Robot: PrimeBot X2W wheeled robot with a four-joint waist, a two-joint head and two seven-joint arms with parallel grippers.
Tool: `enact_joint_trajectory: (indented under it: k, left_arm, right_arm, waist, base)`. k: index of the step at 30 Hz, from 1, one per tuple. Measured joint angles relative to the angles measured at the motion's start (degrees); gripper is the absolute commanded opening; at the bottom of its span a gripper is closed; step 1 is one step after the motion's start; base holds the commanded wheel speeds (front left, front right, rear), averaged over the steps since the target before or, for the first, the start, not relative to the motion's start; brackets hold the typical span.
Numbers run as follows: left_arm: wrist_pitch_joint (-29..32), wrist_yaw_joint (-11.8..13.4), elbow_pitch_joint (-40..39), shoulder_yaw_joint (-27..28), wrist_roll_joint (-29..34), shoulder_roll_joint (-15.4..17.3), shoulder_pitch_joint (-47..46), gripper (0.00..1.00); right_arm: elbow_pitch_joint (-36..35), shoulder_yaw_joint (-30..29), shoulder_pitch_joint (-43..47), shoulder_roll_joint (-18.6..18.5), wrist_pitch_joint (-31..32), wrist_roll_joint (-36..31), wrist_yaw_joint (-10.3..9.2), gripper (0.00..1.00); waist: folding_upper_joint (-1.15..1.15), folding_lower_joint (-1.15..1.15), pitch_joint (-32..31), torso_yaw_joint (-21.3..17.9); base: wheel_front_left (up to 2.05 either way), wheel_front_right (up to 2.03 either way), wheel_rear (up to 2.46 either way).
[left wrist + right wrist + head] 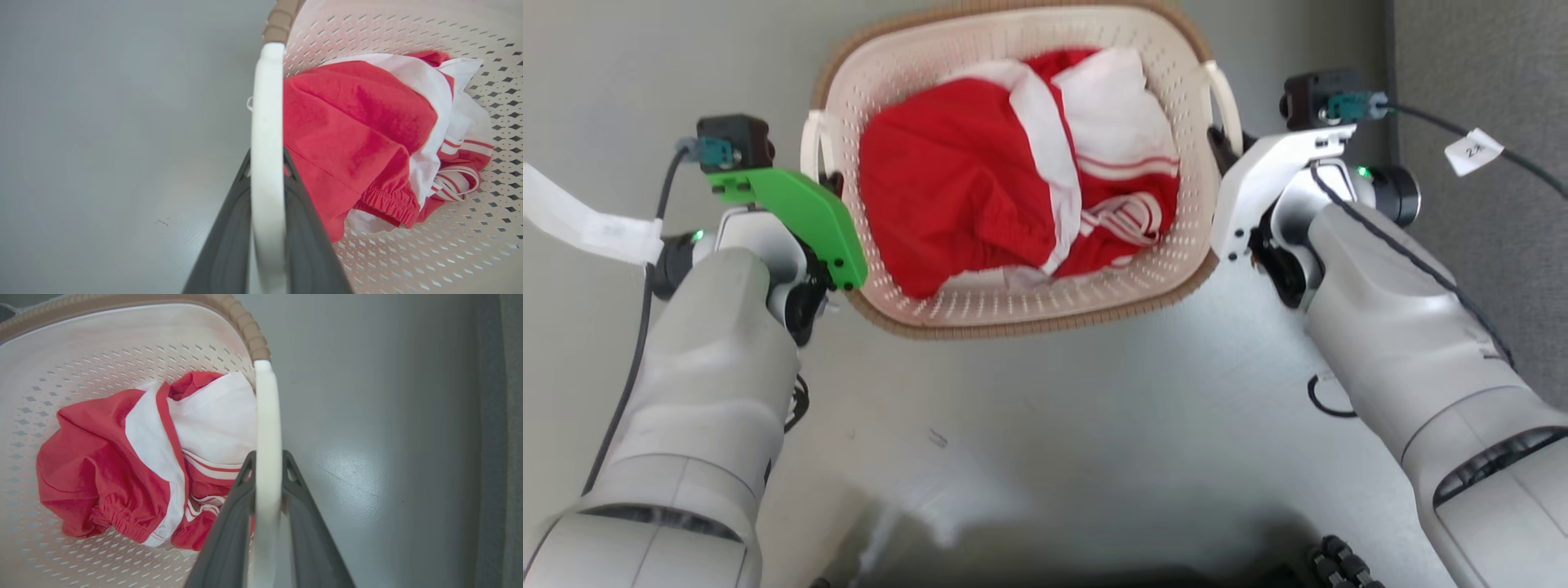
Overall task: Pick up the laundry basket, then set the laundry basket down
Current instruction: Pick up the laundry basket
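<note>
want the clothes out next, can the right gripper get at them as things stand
Probably not yet: the right gripper is shut on the handle of the laundry basket; the clothing lies uncovered just beside it.

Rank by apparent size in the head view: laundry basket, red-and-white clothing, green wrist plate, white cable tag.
Largest to smallest:
1. laundry basket
2. red-and-white clothing, lying inside it
3. green wrist plate, nearer the camera, so somewhat flattered
4. white cable tag
</note>
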Motion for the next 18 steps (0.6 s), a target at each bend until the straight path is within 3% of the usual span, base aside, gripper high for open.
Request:
enact_joint_trajectory:
  k: [18]
  left_arm:
    - [3.24,-0.05,0.99,-0.45,-2.97,-0.58,5.95,0.0]
  right_arm:
    - [3.09,1.52,6.2,0.53,1.54,3.46,2.01,0.0]
  waist:
    - [0.0,0.0,-10.95,0.1]
  base:
    - [0.0,0.0,0.0]
